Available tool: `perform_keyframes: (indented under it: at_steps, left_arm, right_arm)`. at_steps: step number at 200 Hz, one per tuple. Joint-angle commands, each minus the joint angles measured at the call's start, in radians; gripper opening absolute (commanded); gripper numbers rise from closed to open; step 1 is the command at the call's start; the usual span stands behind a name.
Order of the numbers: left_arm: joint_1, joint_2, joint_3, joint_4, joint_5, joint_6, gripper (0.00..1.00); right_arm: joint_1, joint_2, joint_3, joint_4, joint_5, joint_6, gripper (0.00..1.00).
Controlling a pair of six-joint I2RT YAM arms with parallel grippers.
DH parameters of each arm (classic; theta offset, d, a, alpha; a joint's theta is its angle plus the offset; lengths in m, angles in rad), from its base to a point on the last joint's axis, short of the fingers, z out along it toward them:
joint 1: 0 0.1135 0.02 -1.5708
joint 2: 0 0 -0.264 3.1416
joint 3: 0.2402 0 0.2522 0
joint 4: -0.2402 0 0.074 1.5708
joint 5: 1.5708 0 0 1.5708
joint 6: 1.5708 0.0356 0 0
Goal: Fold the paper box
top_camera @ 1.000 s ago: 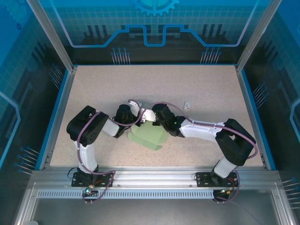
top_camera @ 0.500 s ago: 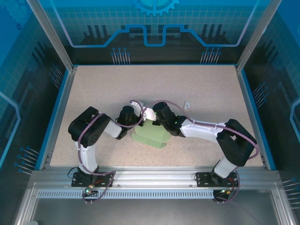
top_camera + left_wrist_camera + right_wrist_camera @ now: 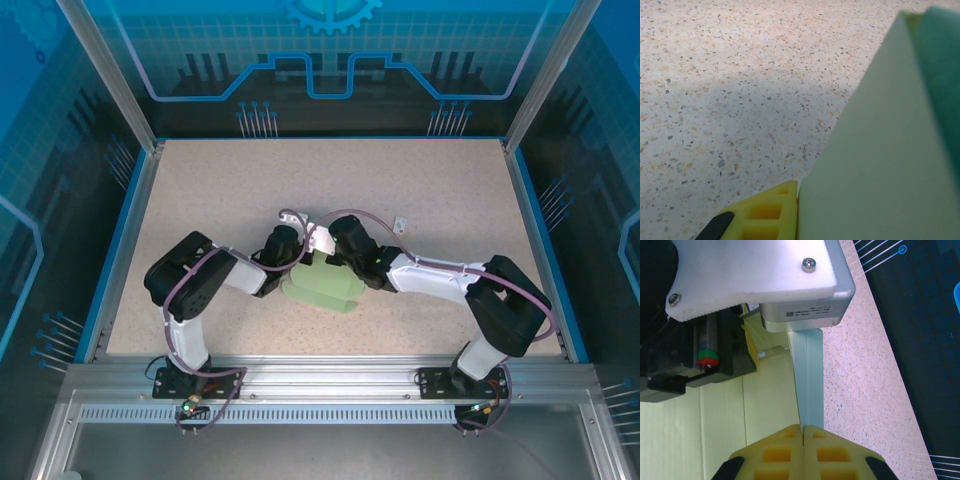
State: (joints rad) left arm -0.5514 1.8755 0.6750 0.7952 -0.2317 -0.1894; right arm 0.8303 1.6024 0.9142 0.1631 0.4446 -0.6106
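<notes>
- Box (image 3: 322, 288) sits on the table (image 3: 450, 200), near the middle, between the two arms. It is half formed, with walls partly raised and its far edge under both wrists.
- Left end effector (image 3: 297, 262) is closed to a sliver. Its wrist view shows one yellow finger (image 3: 765, 222) hard against a pale green panel that rises to a peak. The other finger is hidden behind the panel, so I read this as a pinch on the panel.
- Right end effector (image 3: 803, 432) has its fingers (image 3: 775, 455) tip to tip. A narrow upright strip of box wall runs into the seam between them and is pinched.
- Step in hand, as I judge it: standing up and squaring the far wall with both grips.
- To do it well:
  - Move both grips together and bend only along the creases.
  - Do not pull the grips apart, since thin board would likely buckle or tear.
  - Hold the base flat on the table, or the whole box may slide or lift.
- In the right wrist view the left end effector's body hangs just above the right fingers. That leaves little room, so small, slow motions suit.
- Container: the box is the only one, and its top is open. The floor panel in the right wrist view is bare, with creases only. Part of the inside is hidden by the left end effector's body.
</notes>
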Motion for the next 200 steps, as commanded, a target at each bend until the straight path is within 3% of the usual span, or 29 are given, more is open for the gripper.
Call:
perform_keyframes:
  at_steps: [1,59,105,200]
  left_arm:
    - [0.039,0.015,0.053,-0.137,-0.286,-0.099,0.07]
    - [0.034,0.019,-0.003,0.044,-0.049,0.045,0.14]
    - [0.036,0.007,-0.055,0.143,0.087,0.099,0.27]
    - [0.038,-0.088,-0.086,0.131,0.156,0.116,0.48]
  right_arm:
    - [0.021,-0.037,-0.029,-0.08,-0.051,0.048,0.0]
    - [-0.003,-0.041,-0.014,-0.077,-0.048,0.084,0.0]
    - [-0.01,-0.026,0.013,-0.084,-0.019,0.103,0.0]
    - [-0.016,-0.009,0.043,-0.091,-0.009,0.091,0.0]
